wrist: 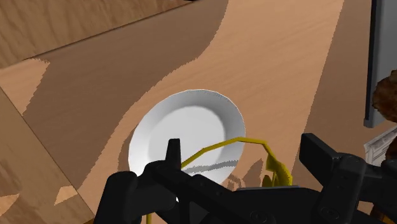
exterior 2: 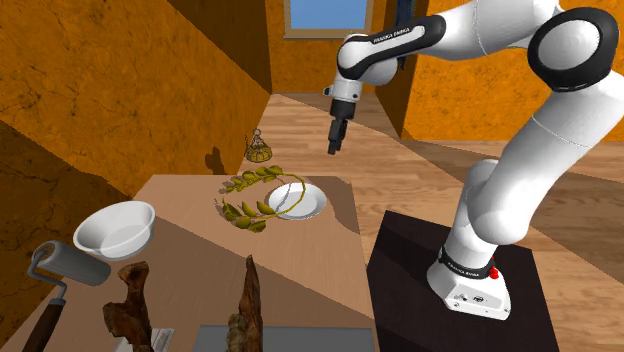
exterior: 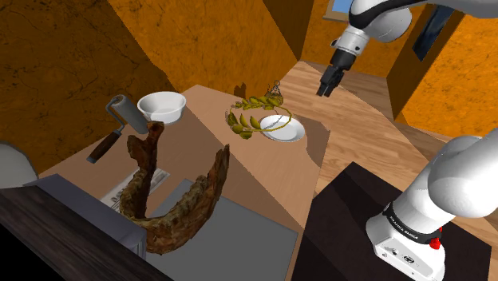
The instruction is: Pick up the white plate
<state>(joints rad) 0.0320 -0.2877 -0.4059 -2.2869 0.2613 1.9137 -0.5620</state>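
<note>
Logging the round white plate (exterior: 281,127): it lies flat on the brown wooden table (exterior: 263,172), at the far end, close to the edge on the shoulder view's right. A yellow-green leafy wreath (exterior: 250,112) overlaps its rim, the thin stem arcing across the dish. I see the all-black two-finger gripper (exterior: 325,86) hanging in the air above and beyond the plate, touching nothing. In the wrist view its fingers (wrist: 316,153) stand apart, clasping nothing. A deep white bowl (exterior: 162,104) sits well to the shoulder view's left, with a grey paint roller with dark handle (exterior: 126,113) just beside it.
</note>
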